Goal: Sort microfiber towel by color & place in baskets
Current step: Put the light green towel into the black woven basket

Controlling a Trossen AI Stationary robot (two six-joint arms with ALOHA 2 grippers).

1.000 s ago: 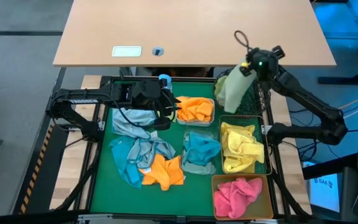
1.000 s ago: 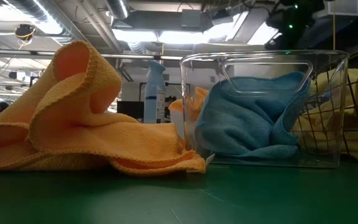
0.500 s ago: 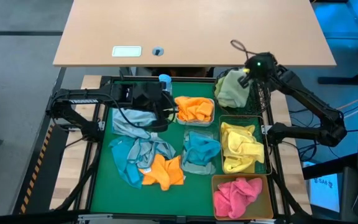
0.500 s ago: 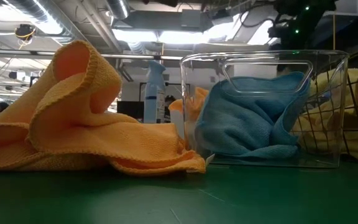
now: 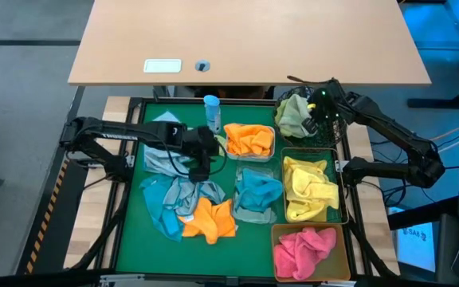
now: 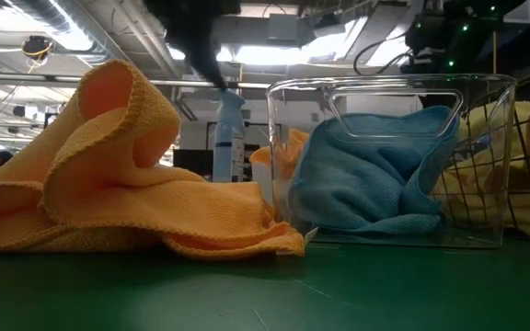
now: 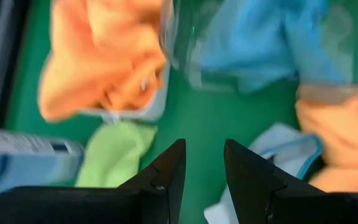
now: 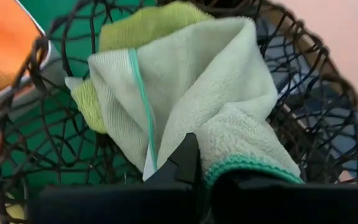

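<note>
Light green towel is pinched by the right gripper, lowered into the black wire-mesh basket. Left gripper is held parted and empty over the green mat.

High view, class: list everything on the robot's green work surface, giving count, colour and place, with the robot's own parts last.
Black wire-mesh basket: one, far right corner, holds light green towels.
White tub: one, holds orange towel.
Clear tub: one, centre, holds teal towel.
Rectangular wire basket: one, right, holds yellow towels.
Amber tub: one, near right, holds pink towel.
Loose towels: grey-blue and teal pile, plus orange one, left.
Bottle: one, blue-capped, far edge.
Left gripper: open, over loose pile.
Right gripper: shut on light green towel, at black basket.
</note>
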